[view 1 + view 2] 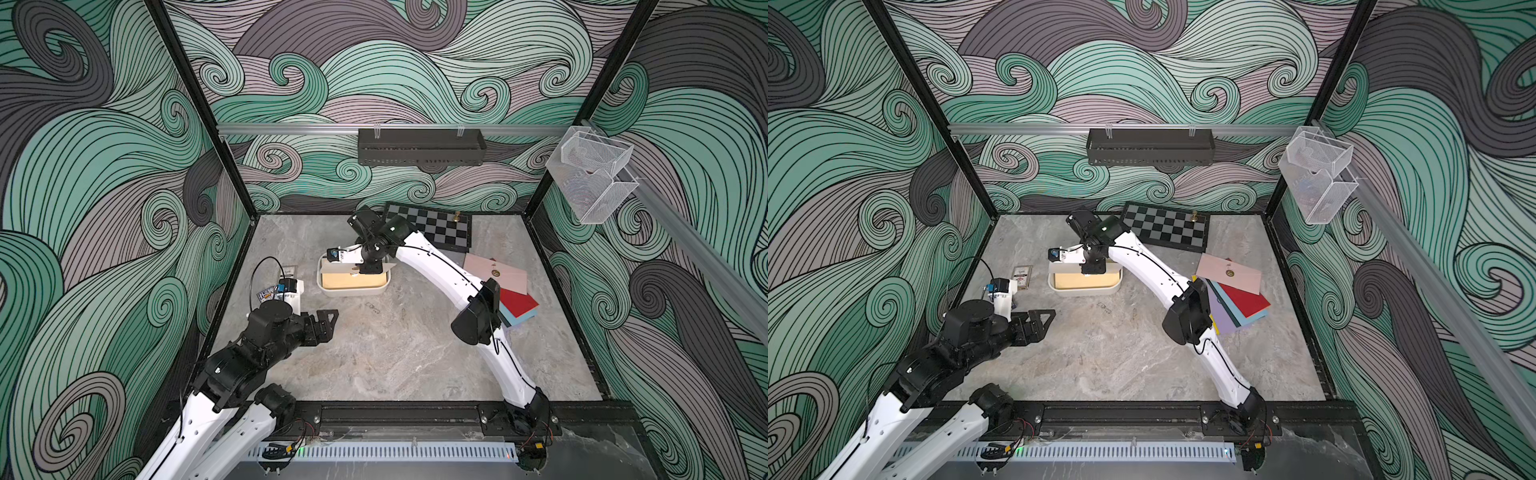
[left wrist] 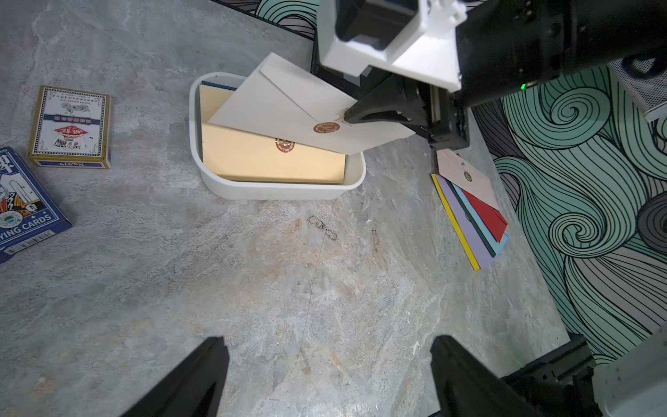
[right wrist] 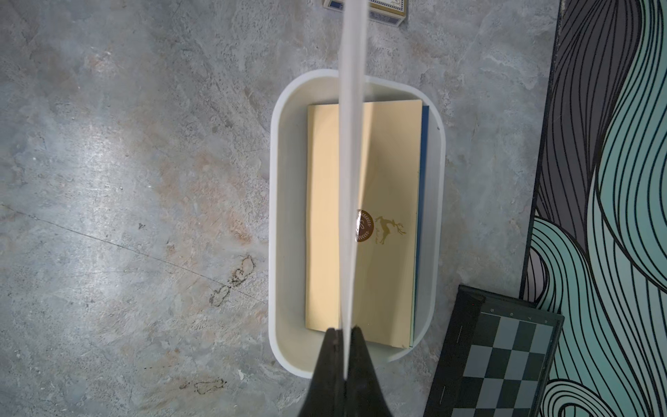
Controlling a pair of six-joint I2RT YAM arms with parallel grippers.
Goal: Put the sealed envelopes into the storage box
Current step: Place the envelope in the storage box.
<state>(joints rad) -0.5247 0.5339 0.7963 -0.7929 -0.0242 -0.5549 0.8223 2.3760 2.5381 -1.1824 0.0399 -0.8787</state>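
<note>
while the marble table [image 1: 374, 353] spreads wide, the work sits at its far middle and right edge. the right arm reaches from the near right across to the storage box [image 1: 332, 291], which stands far of centre, near and left of the chessboard [image 1: 428, 228]. a fanned stack of sealed envelopes [image 1: 1237, 299] lies well apart at the right edge: pink on top, then red, light blue, dark green, lilac and yellow, so about six look left to move. inside the box a peach envelope [image 3: 389, 162] lies flat over a navy one [image 3: 424, 216] whose edge just shows; at least two seem done. the right gripper [image 3: 344, 330] is clamped on a cream envelope [image 2: 288, 104], held tilted over the box and not yet let go. whether its low corner touches the peach one i cannot tell. the left gripper [image 2: 326, 341] hangs at the near left, fingers spread, grasping nothing. the cream envelope's brown seal [image 2: 326, 127] sits just beside the clamping fingertips.
</note>
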